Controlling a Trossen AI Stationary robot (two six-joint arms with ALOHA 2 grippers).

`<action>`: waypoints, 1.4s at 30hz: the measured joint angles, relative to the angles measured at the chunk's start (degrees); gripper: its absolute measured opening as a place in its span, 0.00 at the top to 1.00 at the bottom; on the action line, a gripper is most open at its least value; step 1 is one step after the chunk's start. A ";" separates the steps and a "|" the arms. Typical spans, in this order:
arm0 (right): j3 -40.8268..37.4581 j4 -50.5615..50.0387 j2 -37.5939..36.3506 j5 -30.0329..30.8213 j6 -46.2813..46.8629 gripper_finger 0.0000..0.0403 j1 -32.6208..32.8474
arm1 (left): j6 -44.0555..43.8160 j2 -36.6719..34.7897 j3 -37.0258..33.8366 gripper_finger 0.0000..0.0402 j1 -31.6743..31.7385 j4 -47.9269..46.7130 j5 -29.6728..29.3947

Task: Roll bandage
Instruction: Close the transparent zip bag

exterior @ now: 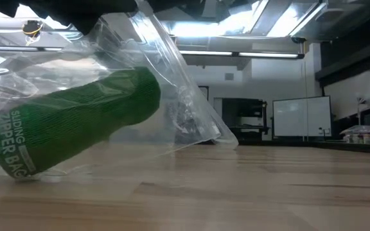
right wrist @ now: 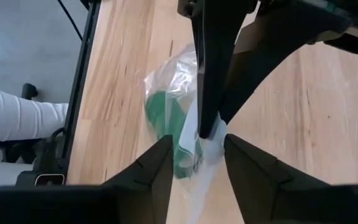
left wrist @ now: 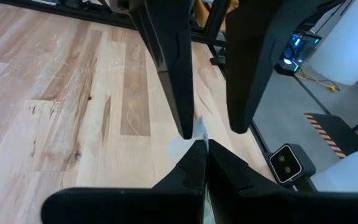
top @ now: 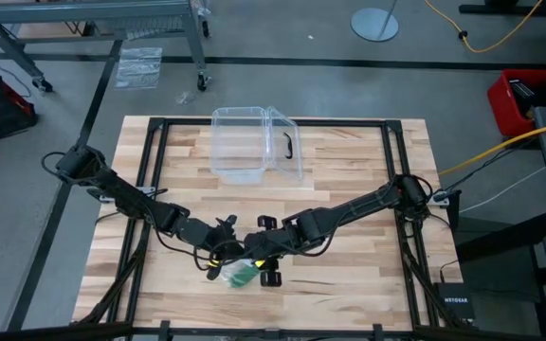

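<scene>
- We see the bandage (exterior: 76,122) as a stubby green roll lying tilted inside a clear plastic bag (exterior: 185,109), low at the front of the table (top: 349,284).
- In the high view the bandage (top: 241,275) sits near the front edge of the table, roughly midway across, right where both arms meet.
- We find the left gripper (top: 218,258) reaching in from the left side, its fingers pressed fully together and pinching a thin edge of the clear bag (left wrist: 199,132).
- In the left wrist view its own two dark fingers (left wrist: 185,174) meet in a tight point at that bit of plastic, with the right arm's fingers hanging just beyond.
- We see the right gripper (top: 265,268) coming in from the right side, just beside the left one and over the bag.
- In the right wrist view its fingers (right wrist: 157,163) stand partly apart on either side of the bag's top edge (right wrist: 207,140); we cannot tell whether they touch the plastic.
- There the green roll (right wrist: 163,118) shows through the bag, just beyond the right gripper's fingers.
- A clear plastic box (top: 254,142) with a black handle (top: 287,147) stands at the far side of the table, well apart from the bag.
- White print shows on the bag over the roll's lower end.
</scene>
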 joint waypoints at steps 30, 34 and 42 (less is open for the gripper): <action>0.04 -0.04 0.00 -0.02 0.00 0.78 0.00 | -0.43 0.00 -0.01 1.00 0.00 0.46 -1.70; 0.04 -0.12 0.00 -0.02 0.00 0.77 0.00 | -0.43 0.00 -0.01 1.00 0.00 0.46 -1.70; 0.04 -0.22 -0.02 -0.35 0.00 0.77 0.00 | -0.43 0.00 -0.01 1.00 0.01 0.52 -1.67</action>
